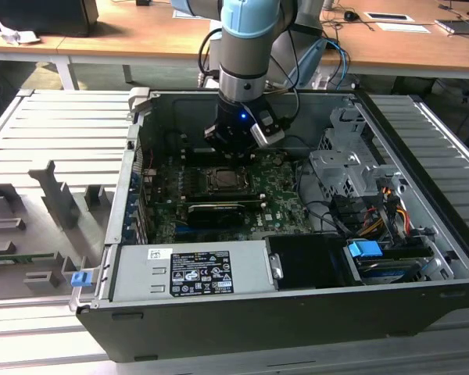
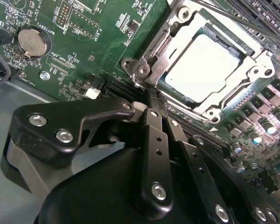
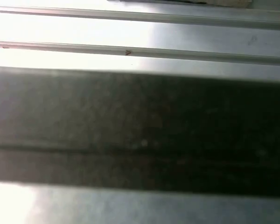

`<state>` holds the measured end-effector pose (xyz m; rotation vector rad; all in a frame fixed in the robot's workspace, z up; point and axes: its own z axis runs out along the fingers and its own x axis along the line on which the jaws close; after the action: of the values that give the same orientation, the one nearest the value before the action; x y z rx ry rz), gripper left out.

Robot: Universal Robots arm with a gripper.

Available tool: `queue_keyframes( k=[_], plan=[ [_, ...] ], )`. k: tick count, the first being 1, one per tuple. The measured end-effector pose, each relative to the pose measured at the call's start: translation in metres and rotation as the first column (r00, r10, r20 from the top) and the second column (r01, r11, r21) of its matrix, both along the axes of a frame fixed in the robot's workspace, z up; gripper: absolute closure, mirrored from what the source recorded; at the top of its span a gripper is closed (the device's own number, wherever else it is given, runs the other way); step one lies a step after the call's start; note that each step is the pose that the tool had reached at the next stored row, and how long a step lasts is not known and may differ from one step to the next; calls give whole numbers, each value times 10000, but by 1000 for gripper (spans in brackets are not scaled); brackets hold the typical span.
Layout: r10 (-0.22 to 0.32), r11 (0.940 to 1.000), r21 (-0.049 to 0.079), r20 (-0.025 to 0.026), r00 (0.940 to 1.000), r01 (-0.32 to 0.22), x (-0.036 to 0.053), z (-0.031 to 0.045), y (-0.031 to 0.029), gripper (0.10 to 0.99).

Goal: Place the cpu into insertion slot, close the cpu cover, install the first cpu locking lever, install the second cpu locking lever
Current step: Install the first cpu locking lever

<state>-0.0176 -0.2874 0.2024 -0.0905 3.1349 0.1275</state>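
One gripper (image 2: 151,100) upright beside cpu cover (image 2: 163,44)

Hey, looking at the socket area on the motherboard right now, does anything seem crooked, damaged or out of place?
Nothing stands out. In the second wrist view the cpu lies flat and square in the window of the cpu cover, which is down over it. The end effector is shut and empty, its tips beside the cover's corner. The green board shows no damage or loose parts.

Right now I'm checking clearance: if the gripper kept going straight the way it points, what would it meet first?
Probably the cpu cover at its corner nearest the gripper, closed over the cpu; depth is hard to judge.
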Motion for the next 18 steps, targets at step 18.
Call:
queue_keyframes(
  k=[18],
  plan=[
    [0,10000,-14,-7,10000,0,-1,160,-29,980]
  ],
)
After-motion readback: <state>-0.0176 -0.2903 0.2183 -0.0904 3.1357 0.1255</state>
